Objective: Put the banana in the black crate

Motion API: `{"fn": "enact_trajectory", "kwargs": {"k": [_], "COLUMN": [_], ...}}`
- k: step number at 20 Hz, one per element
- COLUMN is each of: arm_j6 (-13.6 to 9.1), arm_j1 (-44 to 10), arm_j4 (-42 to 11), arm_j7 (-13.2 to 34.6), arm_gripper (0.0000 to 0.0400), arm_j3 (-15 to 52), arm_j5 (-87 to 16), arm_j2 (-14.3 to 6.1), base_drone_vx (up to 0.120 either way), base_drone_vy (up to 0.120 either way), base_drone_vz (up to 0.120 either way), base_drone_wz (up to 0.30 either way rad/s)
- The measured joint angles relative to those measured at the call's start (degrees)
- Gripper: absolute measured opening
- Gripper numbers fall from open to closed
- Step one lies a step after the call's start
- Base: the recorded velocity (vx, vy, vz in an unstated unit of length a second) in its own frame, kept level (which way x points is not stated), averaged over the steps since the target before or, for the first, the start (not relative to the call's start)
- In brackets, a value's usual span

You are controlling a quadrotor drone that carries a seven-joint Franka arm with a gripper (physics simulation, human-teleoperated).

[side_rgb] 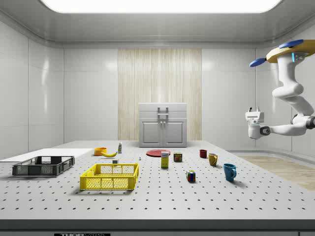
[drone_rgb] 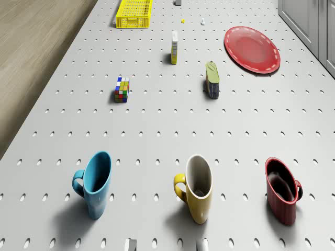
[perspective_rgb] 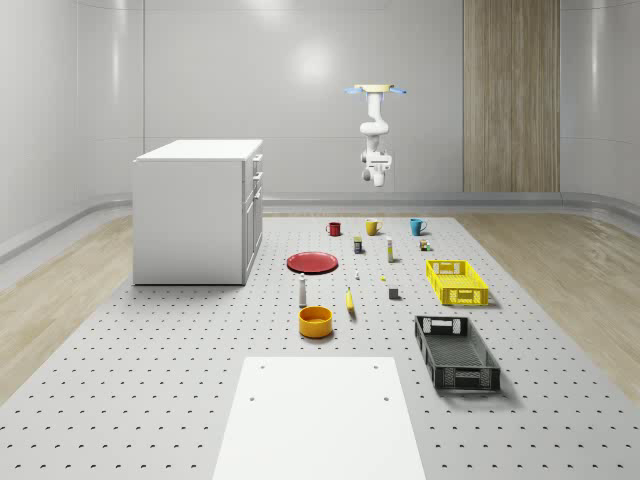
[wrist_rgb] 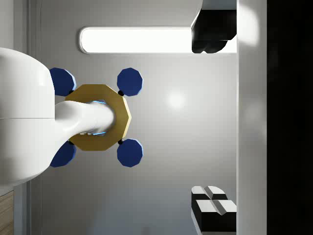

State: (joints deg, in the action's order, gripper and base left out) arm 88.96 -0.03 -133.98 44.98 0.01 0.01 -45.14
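Drone [perspective_rgb: 376, 91] hovers high over the far edge of the counter [perspective_rgb: 200, 360], above the row of three mugs: blue mug [drone_rgb: 95, 183], yellow mug [drone_rgb: 196, 187], red mug [drone_rgb: 283, 189]. The arm hangs folded beneath it with the end effector [side_rgb: 253, 121] well above the surface, nothing between its fingers [wrist_rgb: 213, 205]; wrist view shows the two fingers standing wide apart, so it reads as open and empty. Banana [perspective_rgb: 350, 300] lies flat on the counter near mid-field, just beside the orange bowl [perspective_rgb: 315, 321] and the small white bottle [perspective_rgb: 302, 291]. Key relation: banana sits well apart from the end effector, toward the near end and far below it. Its long axis appears to run roughly far-to-near in the whole-scene view, though the curve is hard to read there. Black crate [perspective_rgb: 456, 352] is further toward the near end, at the whole-scene view's right, past the yellow crate [perspective_rgb: 456, 282].
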Motion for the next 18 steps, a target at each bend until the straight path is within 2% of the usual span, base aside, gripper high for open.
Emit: {"fn": "enact_trajectory", "kwargs": {"k": [2,9,13,18], "arm_j6": [-2.1,-7.73,-9.64,-10.69], "arm_j1": [-0.06,-0.21,-0.27,-0.33], "arm_j4": [2.39,10.83,14.19,16.21], "arm_j7": [-0.04,-0.11,-0.13,-0.16], "arm_gripper": [0.04,0.04,0.04,0.04], "arm_j3": [0.03,0.12,0.15,0.19], "arm_j5": [0.02,0.08,0.1,0.12], "arm_j2": [0.2,2.69,3.96,4.71], "base_drone_vx": [0.02,0.12,0.12,0.12], "base_drone_vy": [-0.12,-0.12,-0.12,-0.12], "base_drone_vz": [0.0,0.0,0.0,0.0], "base_drone_wz": [0.0,0.0,0.0,0.0]}}
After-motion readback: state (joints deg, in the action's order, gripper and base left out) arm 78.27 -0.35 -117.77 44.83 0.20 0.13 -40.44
